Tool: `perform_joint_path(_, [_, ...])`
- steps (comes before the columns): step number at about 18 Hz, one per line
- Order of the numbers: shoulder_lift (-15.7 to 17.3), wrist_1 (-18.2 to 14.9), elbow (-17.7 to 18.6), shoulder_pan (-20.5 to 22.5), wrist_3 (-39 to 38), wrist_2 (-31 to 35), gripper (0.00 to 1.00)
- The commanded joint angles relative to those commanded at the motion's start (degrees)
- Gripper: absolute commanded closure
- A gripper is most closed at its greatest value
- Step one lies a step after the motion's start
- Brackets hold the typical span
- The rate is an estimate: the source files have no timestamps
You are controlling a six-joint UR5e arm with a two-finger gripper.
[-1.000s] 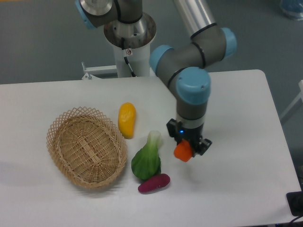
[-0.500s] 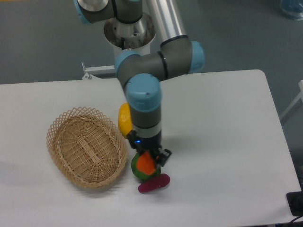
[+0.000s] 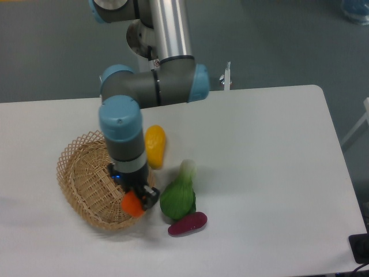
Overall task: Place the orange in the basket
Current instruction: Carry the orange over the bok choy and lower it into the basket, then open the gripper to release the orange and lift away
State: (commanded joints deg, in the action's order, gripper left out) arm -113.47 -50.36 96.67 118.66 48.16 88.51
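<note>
The small bright orange [image 3: 132,204] is held in my gripper [image 3: 136,201], whose fingers are shut on it. It hangs above the right inner edge of the basket [image 3: 83,179], an oval tan wicker basket on the left of the white table. The arm's forearm comes down from above and hides part of the basket's right rim.
A yellow oval fruit [image 3: 154,146] lies just right of the basket's far rim. A green leafy vegetable [image 3: 179,195] and a purple eggplant-like piece [image 3: 187,223] lie right of the gripper, close to the basket. The table's front edge is near below.
The arm has swung left with the orange, from right of the green vegetable, over it, to above the basket's right edge. The other items have not moved.
</note>
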Motion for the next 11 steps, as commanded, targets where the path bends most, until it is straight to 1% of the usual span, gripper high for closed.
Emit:
perform_joint_path(3, [-0.1,0.0,1.1,-0.6,0.1,0.0,0.46])
perform_joint_path(4, [-0.1,0.0,1.3,-0.7,0.1,0.0,0.42])
perform_joint_path(8, [-0.4,0.0,1.9,-1.0,0.0,0.0,0.38])
perform_joint_path(9, [-0.4,0.1,2.0,-1.0,0.2,0.0,0.28])
perform_joint_path(10, [-0.4,0.1,2.0,-1.1,0.2,0.0,0.25])
perform_joint_path(11, [-0.5,0.1,2.1,-1.1,0.2,0.0,0.12])
